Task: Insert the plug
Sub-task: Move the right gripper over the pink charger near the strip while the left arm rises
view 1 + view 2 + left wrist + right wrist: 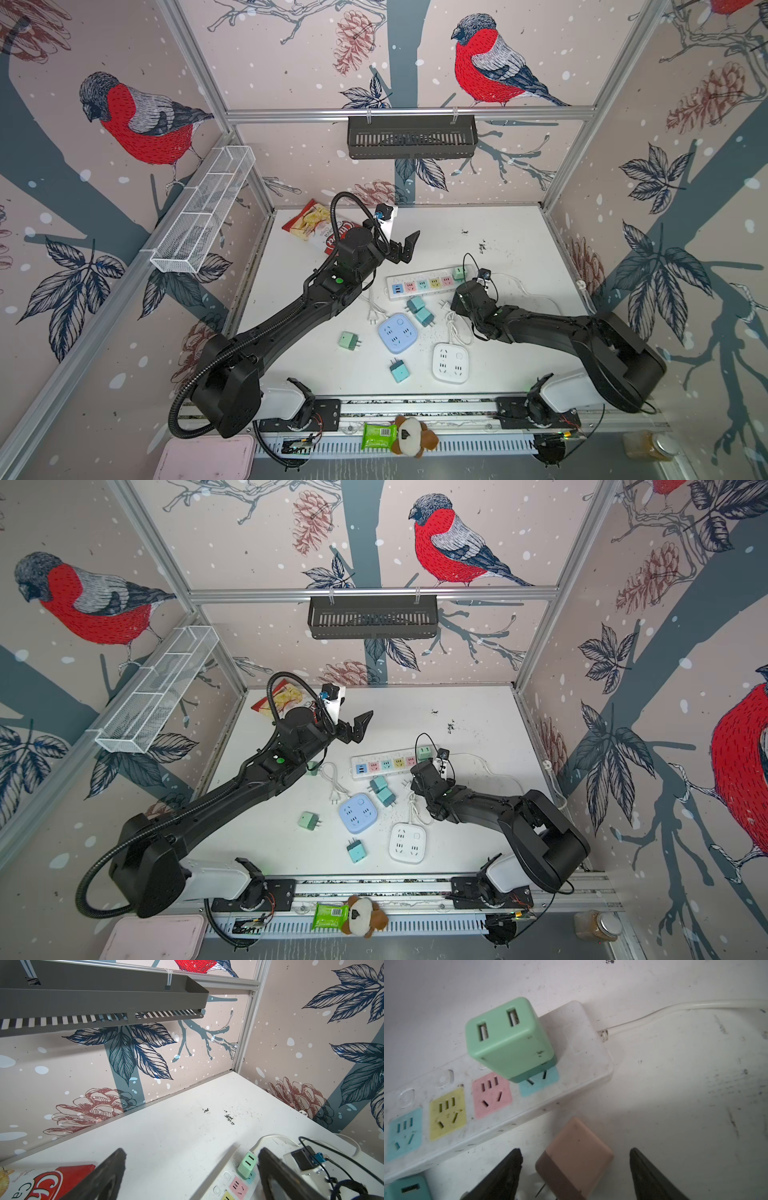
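The left arm reaches out high over the table [498, 232], its left gripper [405, 249] spread wide and holding nothing, beside a chip bag [309, 222]. The right arm lies low, the right gripper [575, 1153] angled down at the cord end of the one power strip [428, 284], its fingers apart on either side of a tan plug [581, 1142] lying on the table, clear of both. A green plug [508, 1039] stands upright in the strip's end socket. Loose nearby: two teal plugs [419, 311] side by side, another teal plug [399, 370], a green one [348, 340], and two square socket cubes, blue [397, 332] and white [451, 362]
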You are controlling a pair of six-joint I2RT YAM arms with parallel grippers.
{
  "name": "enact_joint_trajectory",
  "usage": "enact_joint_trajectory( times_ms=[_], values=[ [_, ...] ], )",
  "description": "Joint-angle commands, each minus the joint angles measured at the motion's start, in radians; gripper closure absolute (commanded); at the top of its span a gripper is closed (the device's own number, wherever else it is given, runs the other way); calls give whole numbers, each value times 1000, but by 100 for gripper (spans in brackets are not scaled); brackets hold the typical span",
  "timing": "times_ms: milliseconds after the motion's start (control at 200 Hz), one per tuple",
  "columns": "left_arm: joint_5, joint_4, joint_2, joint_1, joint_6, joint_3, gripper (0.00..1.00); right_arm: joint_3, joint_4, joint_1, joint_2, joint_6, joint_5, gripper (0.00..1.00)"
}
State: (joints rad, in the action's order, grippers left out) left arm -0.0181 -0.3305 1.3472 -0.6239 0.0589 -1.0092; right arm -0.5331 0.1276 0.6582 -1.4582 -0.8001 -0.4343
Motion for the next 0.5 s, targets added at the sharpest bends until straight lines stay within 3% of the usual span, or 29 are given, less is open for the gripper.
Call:
enact_joint_trajectory(
  times_ms=[0, 490],
  values=[
    [7, -51, -6, 0, -2, -1, 2, 24, 9, -5, 7, 10, -22, 18],
    [10, -50, 3, 1, 1, -2, 2, 140, -7, -9, 144, -20, -36, 29]
  ],
)
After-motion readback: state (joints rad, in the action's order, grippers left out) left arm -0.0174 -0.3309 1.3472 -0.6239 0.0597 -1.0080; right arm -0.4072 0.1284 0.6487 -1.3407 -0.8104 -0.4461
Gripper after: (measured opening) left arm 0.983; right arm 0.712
